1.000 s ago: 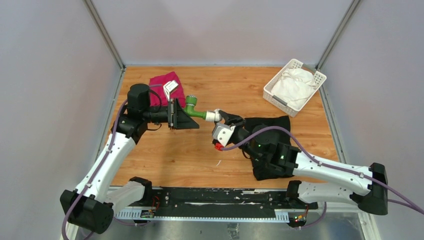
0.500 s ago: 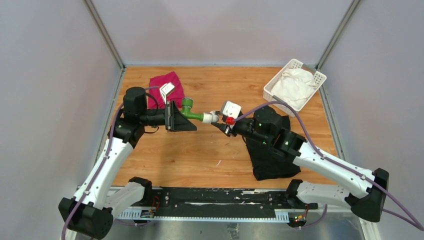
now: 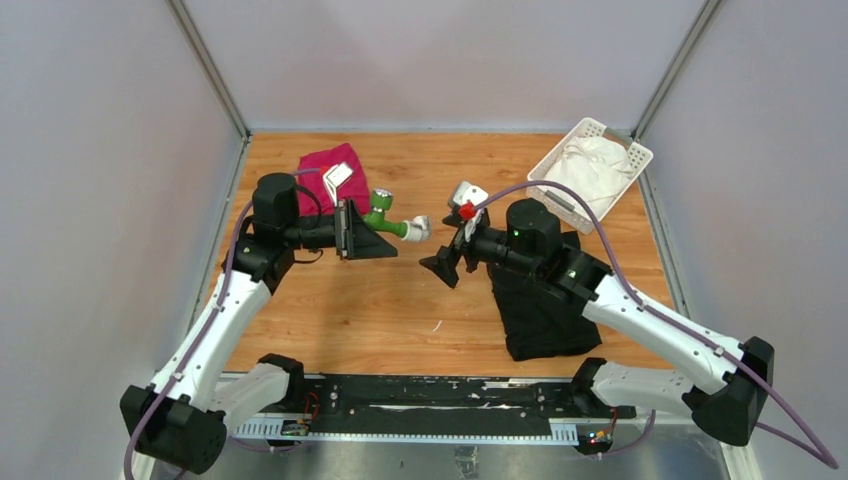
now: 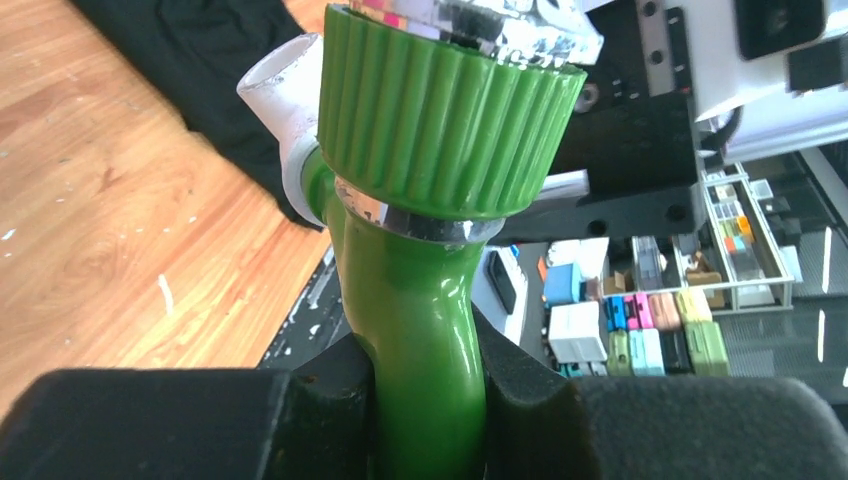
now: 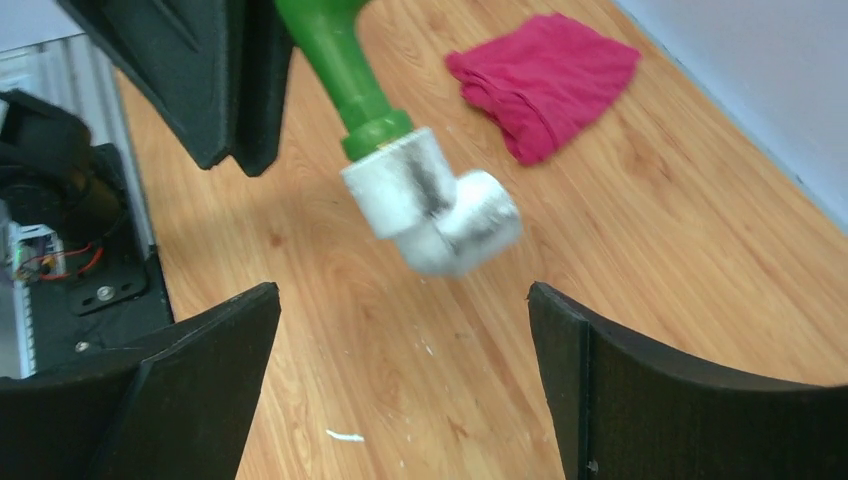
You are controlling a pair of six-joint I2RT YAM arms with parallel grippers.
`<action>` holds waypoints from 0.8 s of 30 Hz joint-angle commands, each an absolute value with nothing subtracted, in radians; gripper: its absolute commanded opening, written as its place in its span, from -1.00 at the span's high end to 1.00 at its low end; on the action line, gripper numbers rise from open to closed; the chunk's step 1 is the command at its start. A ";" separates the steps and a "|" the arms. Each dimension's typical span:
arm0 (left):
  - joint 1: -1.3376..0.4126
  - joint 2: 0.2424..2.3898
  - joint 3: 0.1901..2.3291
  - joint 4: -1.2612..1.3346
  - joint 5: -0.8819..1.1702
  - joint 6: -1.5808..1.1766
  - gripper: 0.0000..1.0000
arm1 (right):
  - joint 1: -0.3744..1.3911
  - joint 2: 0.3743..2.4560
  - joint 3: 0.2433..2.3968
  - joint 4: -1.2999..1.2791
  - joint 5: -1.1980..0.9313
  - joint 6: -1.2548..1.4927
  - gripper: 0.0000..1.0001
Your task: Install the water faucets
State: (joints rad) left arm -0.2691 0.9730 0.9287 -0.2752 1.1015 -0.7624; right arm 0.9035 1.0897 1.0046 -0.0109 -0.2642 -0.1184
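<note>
The green tap [image 3: 383, 221], with its ribbed round knob [image 4: 450, 120], hangs above the wooden table, and my left gripper [image 3: 362, 230] is shut on its stem [image 4: 430, 300]. The white pipe fitting [image 3: 418, 228] sits on the tap's far end [image 5: 435, 210]. My right gripper [image 3: 452, 255] is a short way to the right of the fitting, open, with nothing between its fingers [image 5: 402, 292]. The fitting is in front of its fingertips, apart from them.
A red cloth [image 3: 335, 168] lies behind the left gripper. A black cloth [image 3: 540, 300] lies under the right arm. A white basket [image 3: 590, 172] holding a white cloth stands at the back right corner. Grey walls close in three sides.
My right gripper has opened and let go of the white fitting. The fitting stays on the green tap, which the left gripper still holds.
</note>
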 commanded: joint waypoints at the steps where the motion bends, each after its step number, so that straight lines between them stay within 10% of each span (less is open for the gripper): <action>1: -0.272 1.039 0.926 -0.285 1.033 -0.705 1.00 | 0.802 1.009 0.969 -0.118 -0.141 -0.016 -0.99; 8: -0.273 1.175 1.015 -0.413 0.822 -0.528 1.00 | 0.626 0.944 0.893 -0.187 -0.123 0.126 -0.99; 24: -0.291 1.834 1.218 0.051 1.053 -0.758 1.00 | 0.584 0.931 0.855 -0.173 -0.120 0.171 -0.99</action>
